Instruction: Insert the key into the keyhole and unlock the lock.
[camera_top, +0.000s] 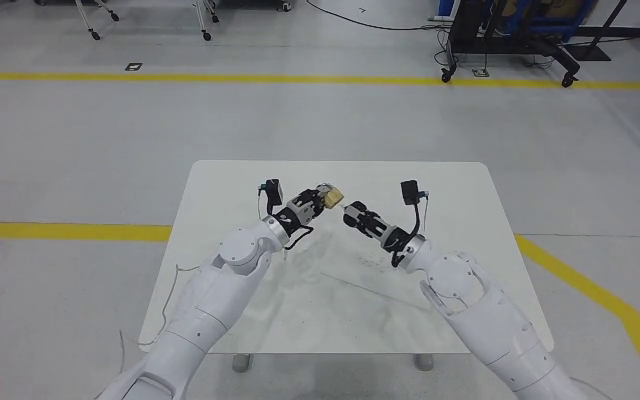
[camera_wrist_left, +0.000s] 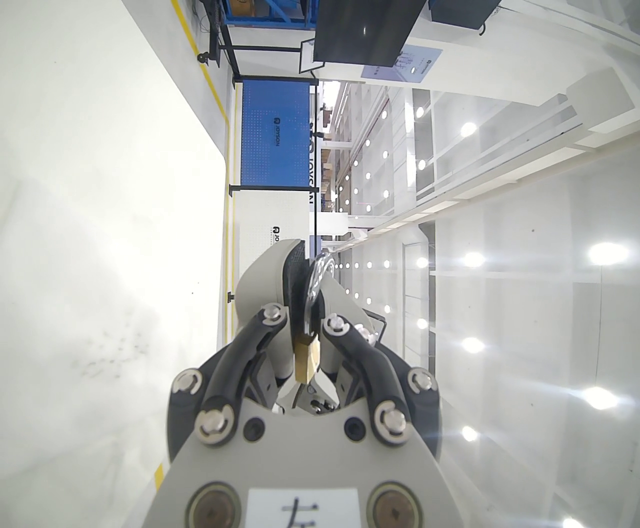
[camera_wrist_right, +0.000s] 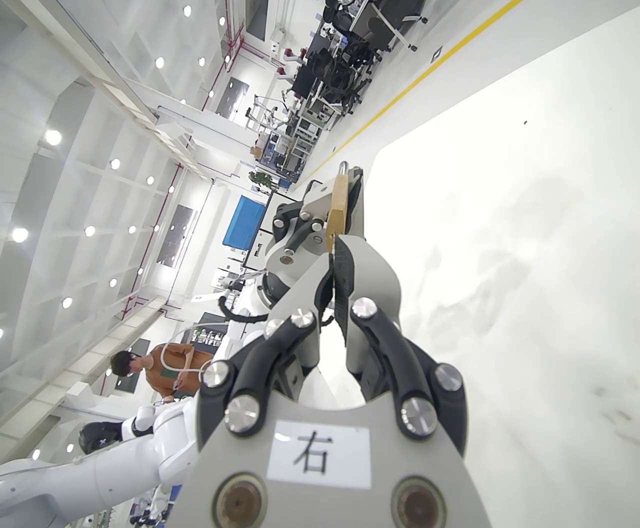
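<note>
Up over the one white desk (camera_top: 300, 320), two arms met near its far middle, the left arm (camera_top: 240, 255) and the right arm (camera_top: 455, 280) angled toward each other. Between them there was one lock (camera_top: 330, 195) and one key (camera_top: 348, 210), both held off the surface.

The left jaws were closed on the lock. In the left wrist view the silver shackle stuck out from between the two pads, and the brass body was held between them.

The right jaws were pressed together on the key — a thin sliver, mostly hidden between the pads. In the right wrist view their tips sat right at the end of the brass body. Whether the key had entered the keyhole could not be told.
</note>
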